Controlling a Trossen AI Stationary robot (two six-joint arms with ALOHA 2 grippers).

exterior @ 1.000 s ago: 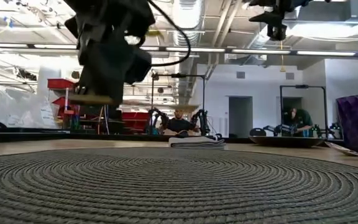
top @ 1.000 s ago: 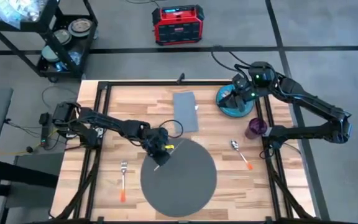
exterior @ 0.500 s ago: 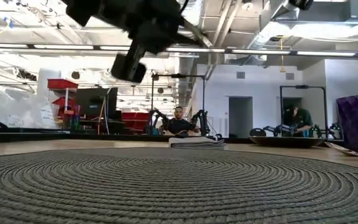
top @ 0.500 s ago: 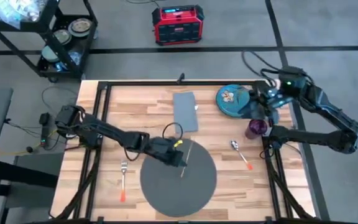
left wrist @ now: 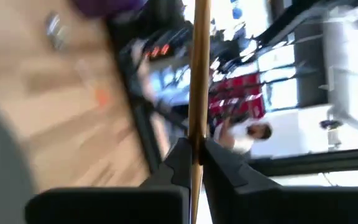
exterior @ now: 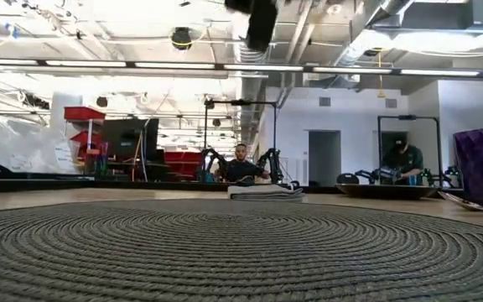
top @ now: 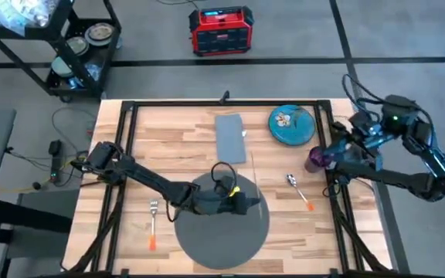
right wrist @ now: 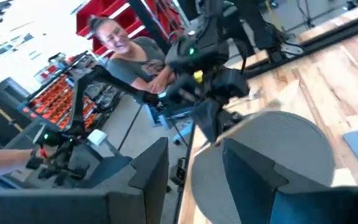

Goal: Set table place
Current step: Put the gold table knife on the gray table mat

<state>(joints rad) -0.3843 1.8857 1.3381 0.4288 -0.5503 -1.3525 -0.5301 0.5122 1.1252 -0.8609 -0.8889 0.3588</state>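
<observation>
Placemat [top: 224,220], round, dark grey, on table [top: 168,143]: upper part hidden under left gripper [top: 247,204], clenched on thin wooden stick [left wrist: 197,74]. Right gripper [right wrist: 194,168] released, near purple cup [top: 317,159].

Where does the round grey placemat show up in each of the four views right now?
High view: placemat at the table's near middle, under the left gripper.
Low view: fills the lower half.
Left wrist view: grey blur at one edge.
Right wrist view: mid-frame beyond the fingers.
Shared landmark: purple cup.
</observation>
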